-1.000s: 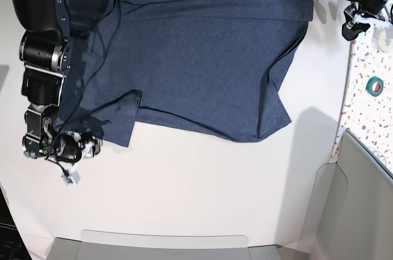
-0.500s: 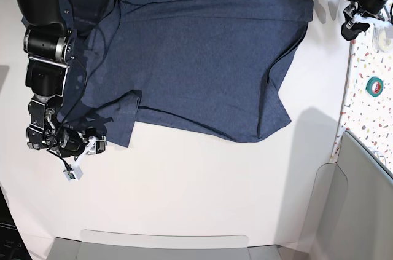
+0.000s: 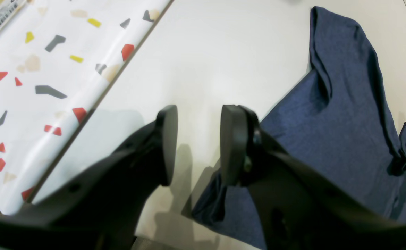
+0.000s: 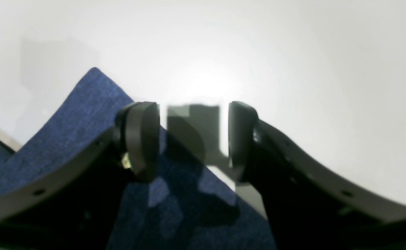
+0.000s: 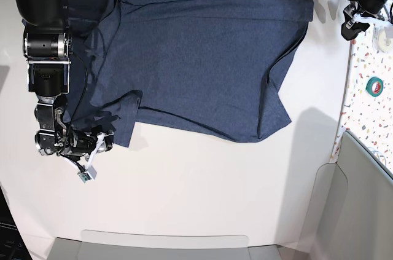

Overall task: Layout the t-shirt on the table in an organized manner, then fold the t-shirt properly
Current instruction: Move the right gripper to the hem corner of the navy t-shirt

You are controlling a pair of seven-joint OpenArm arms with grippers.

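Two claws are showing, and both are standing open with nothing between their fingers. The t-shirt (image 5: 196,57) is lying spread across the far half of the table (image 5: 202,192), plain side up, with one sleeve folded down toward the near left of the base view and a flap creased along the shirt's right-hand edge. The right gripper (image 5: 92,143) is hovering low at that folded sleeve's near corner — in its wrist view one finger (image 4: 142,139) is sitting over the blue cloth (image 4: 67,132) while the other is over bare white tabletop (image 4: 293,52). The left gripper (image 3: 197,142) is hanging at the table's far right corner, beside the speckled surface (image 3: 33,69), its fingers parted above the white top just next to the shirt's edge (image 3: 328,121) — not touching it.
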